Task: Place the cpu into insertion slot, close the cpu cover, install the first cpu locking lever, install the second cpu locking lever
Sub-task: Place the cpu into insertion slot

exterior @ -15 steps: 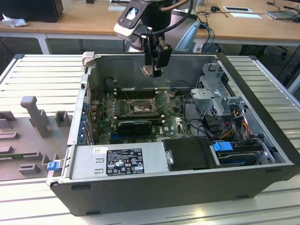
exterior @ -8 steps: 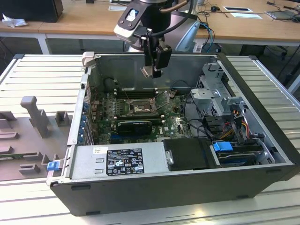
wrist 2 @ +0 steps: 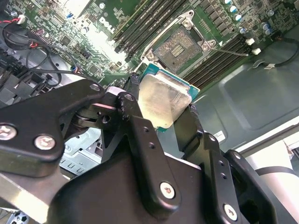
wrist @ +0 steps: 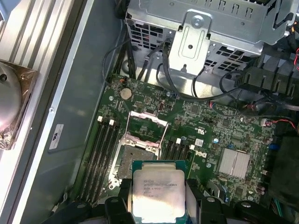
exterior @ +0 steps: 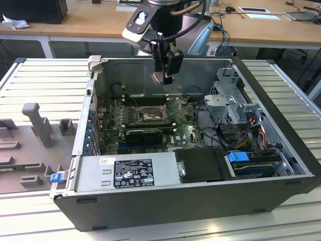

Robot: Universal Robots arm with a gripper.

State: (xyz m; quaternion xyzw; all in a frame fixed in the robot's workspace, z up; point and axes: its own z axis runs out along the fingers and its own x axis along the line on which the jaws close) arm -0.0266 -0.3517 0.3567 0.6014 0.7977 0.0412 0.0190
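Presently the open computer case [exterior: 281, 95] is being seen lying on its side on the slatted table [exterior: 45, 75], below the pincer [exterior: 168, 75]. Beneath the pincer the green circuit board [wrist: 219, 126] is being shown. On it the insertion slot [wrist: 135, 158] is lying bare, below and a little ahead of the fingertips, with the cpu cover [wrist: 147, 123] standing raised on its hinge at the slot's far edge. The cpu [wrist: 158, 193] is being gripped in the closed pincer, clamped by two opposite edges, with its silvery top showing in both wrist views. It is being held above the board, apart from the slot.

The chip is being judged light, stiff and thin, with a smooth metal top likely to slip and an underside likely to be harmed by touch. The side edges are therefore being judged the proper place for a hold.

The underside of the chip is being hidden, and the meeting of pads and edges is being partly covered by the chip itself. The slot's fine contacts are proving too small to make out.
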